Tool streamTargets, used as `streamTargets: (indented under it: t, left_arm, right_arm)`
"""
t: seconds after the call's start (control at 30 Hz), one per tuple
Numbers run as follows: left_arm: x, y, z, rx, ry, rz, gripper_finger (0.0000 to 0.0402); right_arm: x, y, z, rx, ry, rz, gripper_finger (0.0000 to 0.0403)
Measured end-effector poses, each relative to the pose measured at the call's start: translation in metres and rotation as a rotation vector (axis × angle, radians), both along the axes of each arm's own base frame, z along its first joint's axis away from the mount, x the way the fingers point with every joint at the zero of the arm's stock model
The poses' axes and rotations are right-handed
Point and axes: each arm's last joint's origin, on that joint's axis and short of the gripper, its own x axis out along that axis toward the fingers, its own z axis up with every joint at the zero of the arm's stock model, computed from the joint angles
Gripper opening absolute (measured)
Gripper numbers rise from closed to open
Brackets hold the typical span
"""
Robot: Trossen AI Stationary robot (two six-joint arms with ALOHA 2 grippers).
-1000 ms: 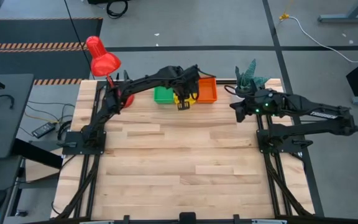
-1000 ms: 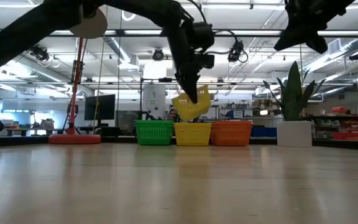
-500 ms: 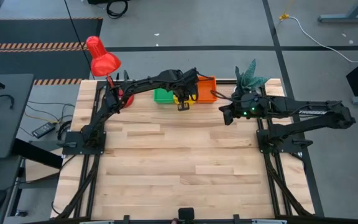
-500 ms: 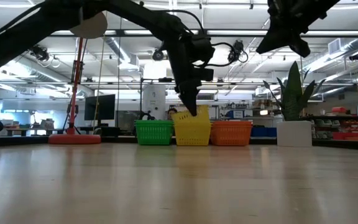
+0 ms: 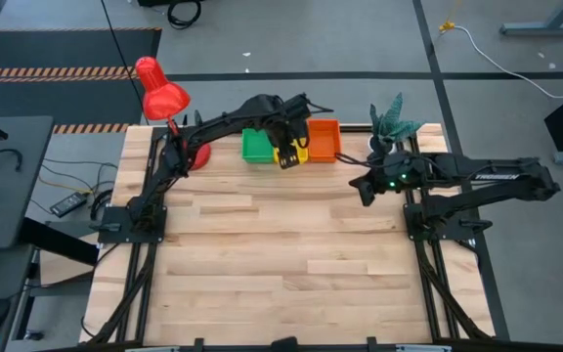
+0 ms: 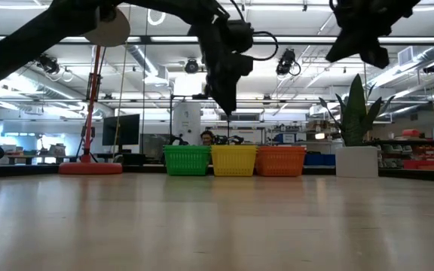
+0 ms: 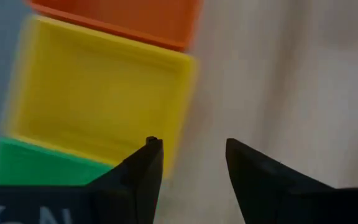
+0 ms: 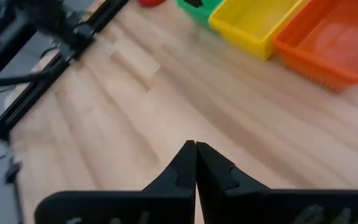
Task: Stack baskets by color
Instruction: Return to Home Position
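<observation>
1. The yellow basket (image 6: 233, 161) sits upright on the counter (image 5: 262, 254), in the middle of a row of three along the far edge.
2. The green basket (image 6: 187, 160) touches it on one side and the orange basket (image 6: 280, 160) on the other. In the high view, green lies toward the left arm and orange toward the right.
3. From table height all three rims stand level, and each colour shows as one basket's height. How many are nested inside each, I cannot tell.
4. The left gripper (image 7: 188, 152) hangs above the near rim of the yellow basket, clear of it. Its two fingers (image 7: 143, 171) are spread apart with nothing between them.
5. The left arm reaches from its base at the counter's left side, across and over the green basket.
6. The right gripper (image 8: 195, 158) is raised over the right part of the counter, nearer the arm bases than the orange basket and apart from it. Its fingers are pressed together and empty.
7. A white pot (image 6: 357, 161) holding a plant (image 6: 356, 113) stands just beyond the orange basket, at the far right corner.
8. A red lamp (image 5: 161, 95) stands at the far left corner, well apart from the green basket.
</observation>
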Motion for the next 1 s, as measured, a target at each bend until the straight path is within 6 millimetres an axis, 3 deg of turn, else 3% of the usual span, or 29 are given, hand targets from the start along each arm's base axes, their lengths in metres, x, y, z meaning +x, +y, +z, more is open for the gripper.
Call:
streamTargets:
  t: [0.1, 0.23, 0.37, 0.5, 0.6, 0.73, 1.0]
  left_arm:
    - [-0.002, -0.005, 0.0, -0.179, -0.031, -0.016, 0.0175]
    - [0.011, -0.012, -0.038, -0.276, -0.031, -0.036, 0.0136]
    - [0.021, -0.017, -0.07, -0.151, -0.048, -0.008, 0.01]
    - [0.022, -0.012, -0.076, -0.024, -0.027, 0.05, 0.0076]
    - [0.021, -0.009, -0.061, -0.015, -0.036, 0.087, 0.0067]
    - [0.02, -0.014, -0.024, -0.022, -0.084, 0.118, 0.0062]
    - [0.011, -0.05, 0.048, -0.035, -0.252, 0.082, 0.0069]
  right_arm:
    - [-0.009, 0.005, 0.001, 0.036, 0.006, 0.035, 0.0007]
    - [-0.012, 0.011, 0.002, 0.029, 0.006, 0.055, 0.0008]
    - [-0.012, 0.015, 0.001, 0.029, 0.013, 0.085, 0.0008]
    - [-0.017, 0.018, 0.003, 0.036, 0.006, 0.105, 0.0007]
    - [-0.027, 0.021, 0.008, 0.051, -0.027, 0.139, 0.0007]
    - [-0.048, 0.024, 0.018, 0.112, -0.122, 0.255, 0.0007]
    - [-0.111, 0.02, 0.031, -0.002, -0.384, 0.378, 0.0003]
